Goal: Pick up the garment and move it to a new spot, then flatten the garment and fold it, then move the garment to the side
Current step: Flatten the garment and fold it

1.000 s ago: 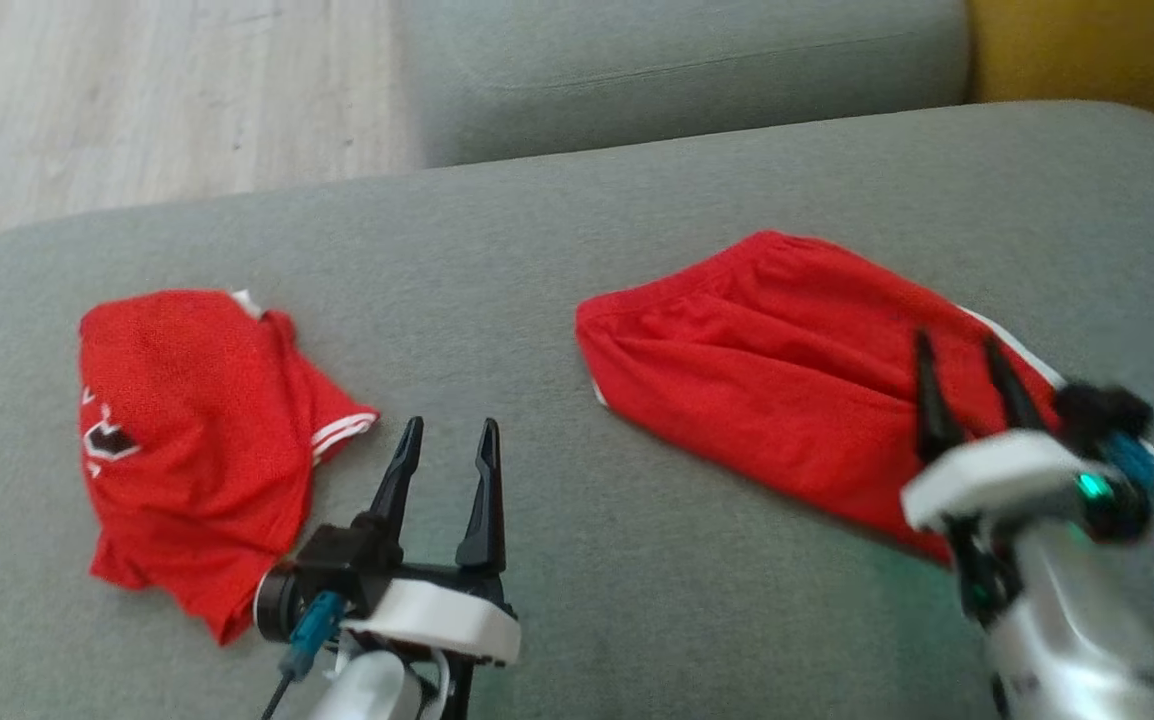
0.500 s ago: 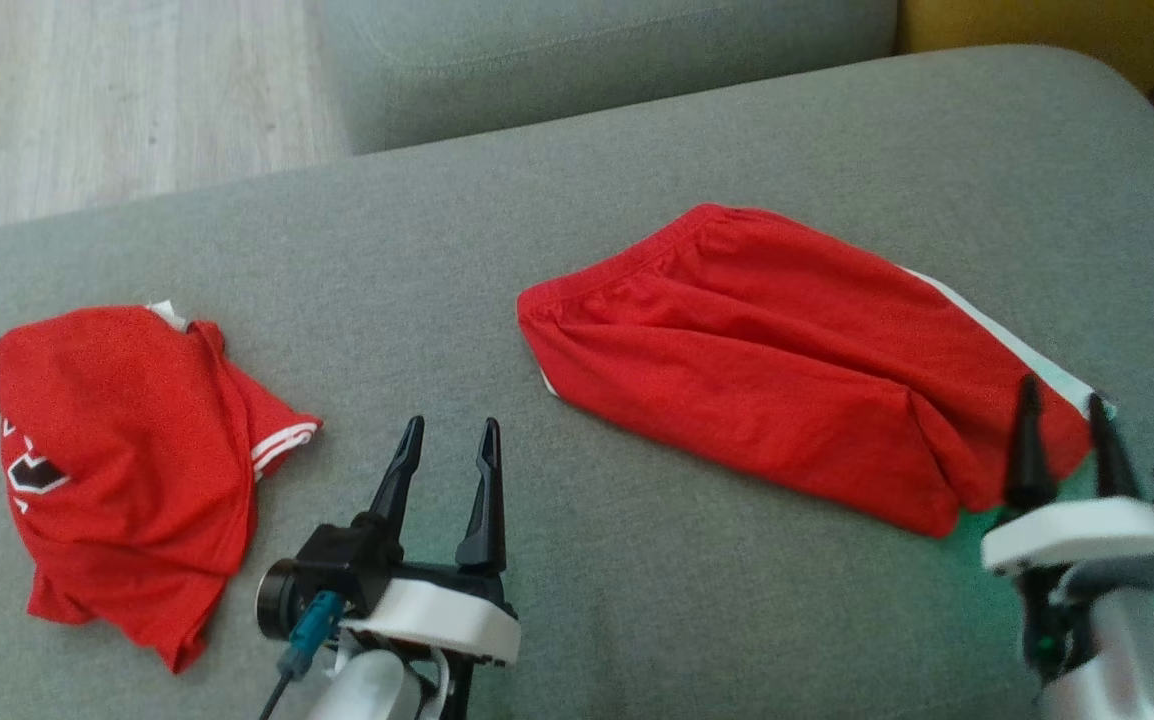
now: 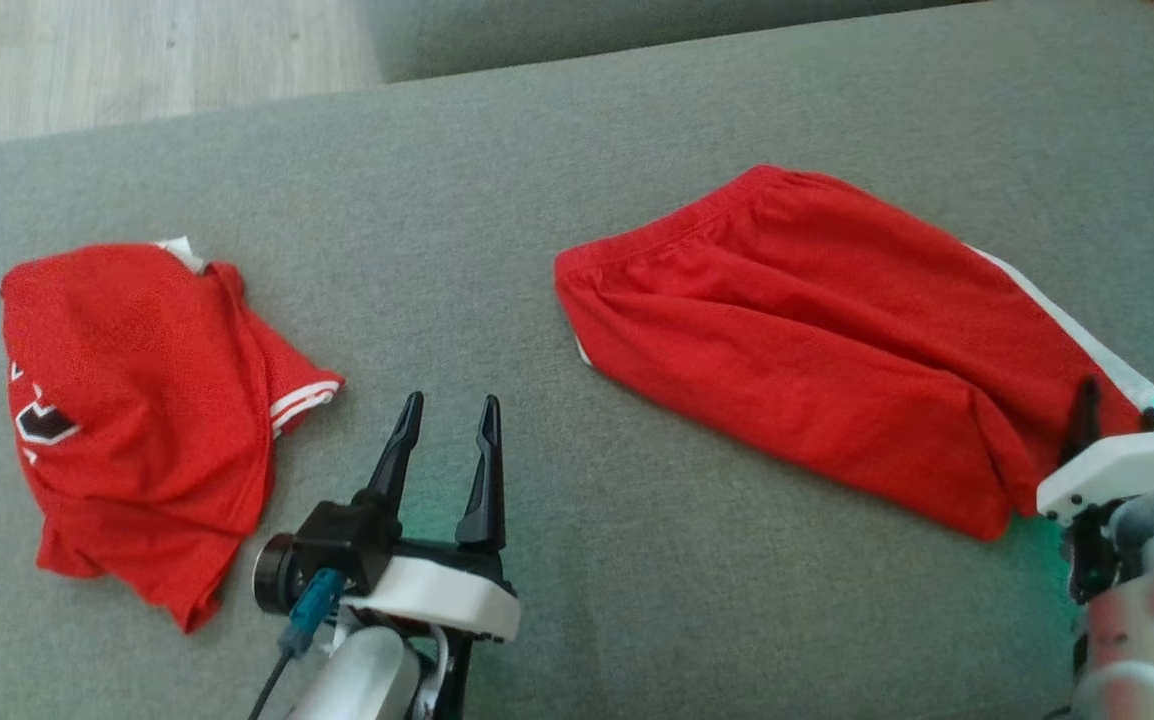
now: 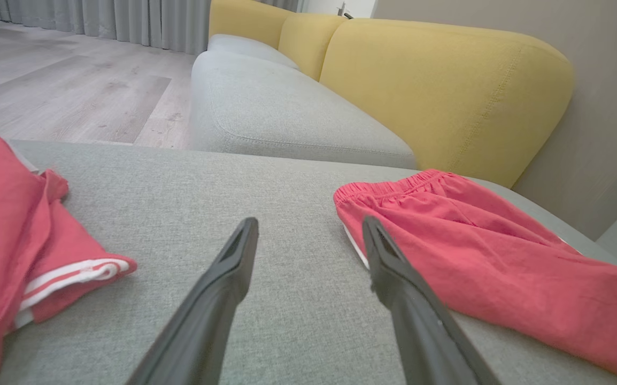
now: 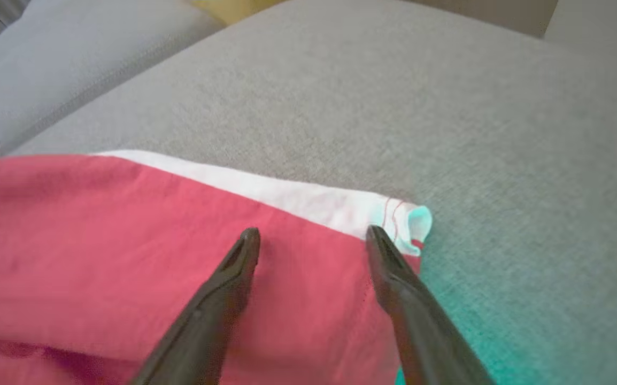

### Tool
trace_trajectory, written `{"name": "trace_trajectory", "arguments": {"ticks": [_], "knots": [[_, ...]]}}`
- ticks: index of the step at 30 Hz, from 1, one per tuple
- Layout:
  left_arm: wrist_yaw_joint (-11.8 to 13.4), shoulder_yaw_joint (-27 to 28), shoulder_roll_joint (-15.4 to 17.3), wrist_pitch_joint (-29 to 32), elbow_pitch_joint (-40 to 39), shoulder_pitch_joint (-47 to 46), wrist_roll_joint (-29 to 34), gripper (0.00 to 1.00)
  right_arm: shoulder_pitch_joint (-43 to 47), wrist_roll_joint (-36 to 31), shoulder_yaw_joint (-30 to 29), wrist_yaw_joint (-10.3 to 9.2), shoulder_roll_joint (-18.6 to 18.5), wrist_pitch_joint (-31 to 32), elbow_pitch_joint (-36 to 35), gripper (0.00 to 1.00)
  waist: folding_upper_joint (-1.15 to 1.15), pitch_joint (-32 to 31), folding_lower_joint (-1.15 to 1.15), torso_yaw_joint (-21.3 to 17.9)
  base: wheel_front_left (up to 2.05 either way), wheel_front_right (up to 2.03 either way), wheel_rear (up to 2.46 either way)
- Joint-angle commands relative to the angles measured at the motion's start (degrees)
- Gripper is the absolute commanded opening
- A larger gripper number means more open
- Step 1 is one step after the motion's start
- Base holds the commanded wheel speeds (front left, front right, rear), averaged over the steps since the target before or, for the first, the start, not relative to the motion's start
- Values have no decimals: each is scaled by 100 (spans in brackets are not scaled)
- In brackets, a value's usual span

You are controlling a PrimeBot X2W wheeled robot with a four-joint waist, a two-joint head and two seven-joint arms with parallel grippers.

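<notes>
A pair of red shorts with a white side stripe (image 3: 817,340) lies spread on the grey sofa cushion (image 3: 537,150), waistband toward the middle. My right gripper (image 3: 1120,400) stands open over the leg-hem end of the shorts; in the right wrist view the right gripper (image 5: 314,231) hovers above the red cloth (image 5: 126,240) beside the white stripe, nothing between its fingers. My left gripper (image 3: 451,403) is open over bare cushion between the two garments. The left wrist view has the left gripper (image 4: 309,222) pointing past the shorts' waistband (image 4: 479,251).
A folded red shirt with white-striped sleeve (image 3: 127,400) lies at the cushion's left, also at the left edge of the left wrist view (image 4: 9,230). Wooden floor (image 3: 137,50) lies beyond the far edge. A second grey seat (image 4: 276,107) and yellow backrest (image 4: 437,80) stand behind.
The head camera has shifted. My right gripper has drawn back from the middle of the shorts to their hem end near the white stripe. The left gripper has come down a little.
</notes>
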Motion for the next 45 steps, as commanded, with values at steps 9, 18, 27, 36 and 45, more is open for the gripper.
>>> {"name": "trace_trajectory", "arguments": {"ticks": [9, 18, 27, 36, 45], "knots": [[-23, 157, 54, -55, -149, -299, 56, 100, -638, -981, -770, -4, -28, 6, 856, 0, 0, 118, -1, 88, 0, 0, 0], [-3, 145, 62, -55, -118, -287, 37, 100, -1011, -1462, -1045, -4, -28, -613, 1016, 0, 0, 3, -1, 48, 0, 0, 0], [6, 93, 36, -55, -145, -262, -17, 100, -1875, -1647, -623, -4, -28, -1061, 281, 0, 0, -111, -1, 205, 0, 0, 0], [-19, -9, 8, -56, -224, -374, -9, 100, -2955, -1745, 249, -4, -304, -769, -489, 0, 0, 225, -1, 689, 0, 0, 0], [-42, -95, -21, -56, -267, -587, -33, 100, -3829, -2015, 852, -4, -1039, -721, 0, 0, 0, 673, -1, 1180, 0, 0, 0]]}}
